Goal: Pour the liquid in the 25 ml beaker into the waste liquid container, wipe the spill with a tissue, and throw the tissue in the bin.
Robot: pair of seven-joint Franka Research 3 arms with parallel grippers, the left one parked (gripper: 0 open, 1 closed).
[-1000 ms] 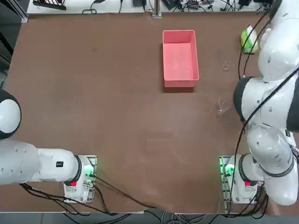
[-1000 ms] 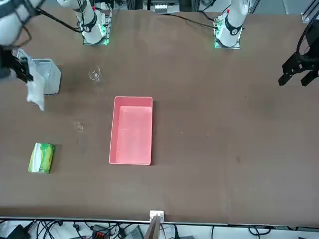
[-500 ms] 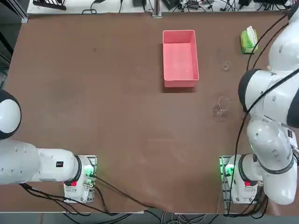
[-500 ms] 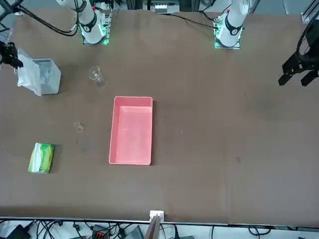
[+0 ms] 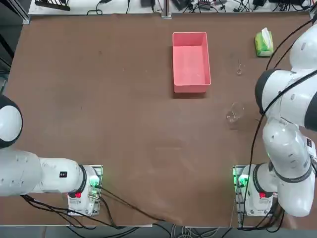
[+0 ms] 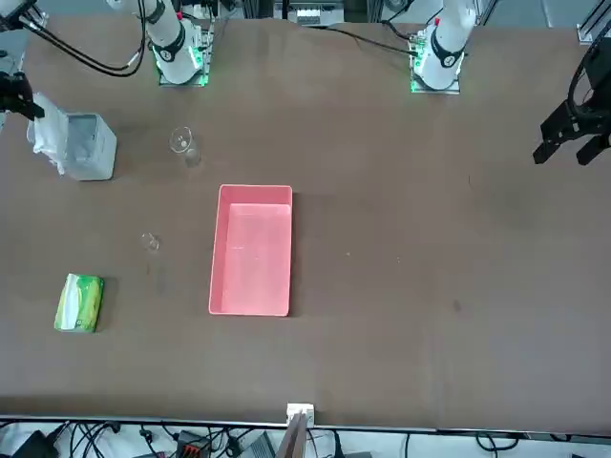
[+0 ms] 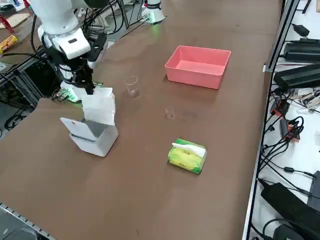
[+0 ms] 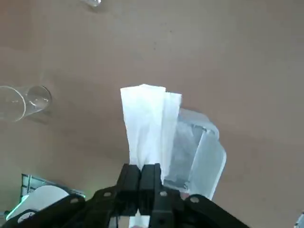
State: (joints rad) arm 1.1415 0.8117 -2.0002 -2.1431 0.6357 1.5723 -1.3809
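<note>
While the right gripper (image 8: pixel 141 169) held the crumpled thin white paper tissue (image 8: pixel 145 121) pinched between closed fingers, the sheet hung by the small pale grey-white square box (image 7: pixel 103 140).
The tissue overlapped that box in the views, though whether any of it was inside could not be told; it looked nearly weightless, limp and easily torn, best taken by a bunched edge and lowered well within the walls before release, lest it catch on the rim. Its surface was matt and loosely pleated, against the box's smooth, upright sides. The tiny clear glass beaker (image 7: pixel 170 113) stood out ahead and to the robot's left of the box, the low-walled rectangular pink plastic tray (image 7: pixel 198 66) farther left, smooth and stiff-looking.
</note>
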